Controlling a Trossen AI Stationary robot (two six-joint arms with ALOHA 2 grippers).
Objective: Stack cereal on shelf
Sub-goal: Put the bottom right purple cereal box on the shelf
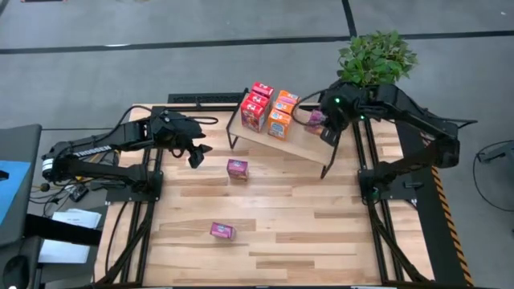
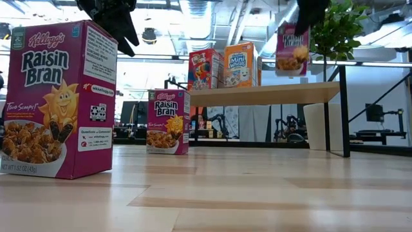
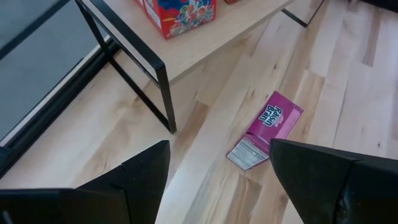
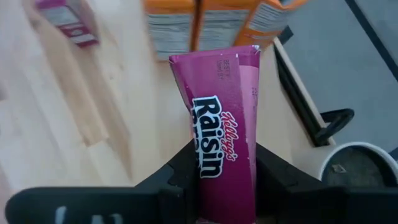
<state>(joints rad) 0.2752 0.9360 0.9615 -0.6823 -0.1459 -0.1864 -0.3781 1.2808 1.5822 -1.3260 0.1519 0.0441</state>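
From above, the right gripper [image 1: 320, 120] clamps a purple cereal box [image 1: 314, 119] over the shelf [image 1: 301, 144], beside orange boxes [image 1: 283, 115] and red boxes [image 1: 255, 106]. Table level: two purple boxes [image 2: 168, 121] stand on the table [image 2: 257, 193]. The left gripper [image 3: 217, 180] hangs open to the left of one.

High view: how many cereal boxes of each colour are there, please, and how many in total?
Red boxes on the shelf: 3, packed close, so this count is less sure
Orange boxes on the shelf: 3, likewise less sure
Magenta boxes: 3, two on the table and one in the right gripper
Total: 9
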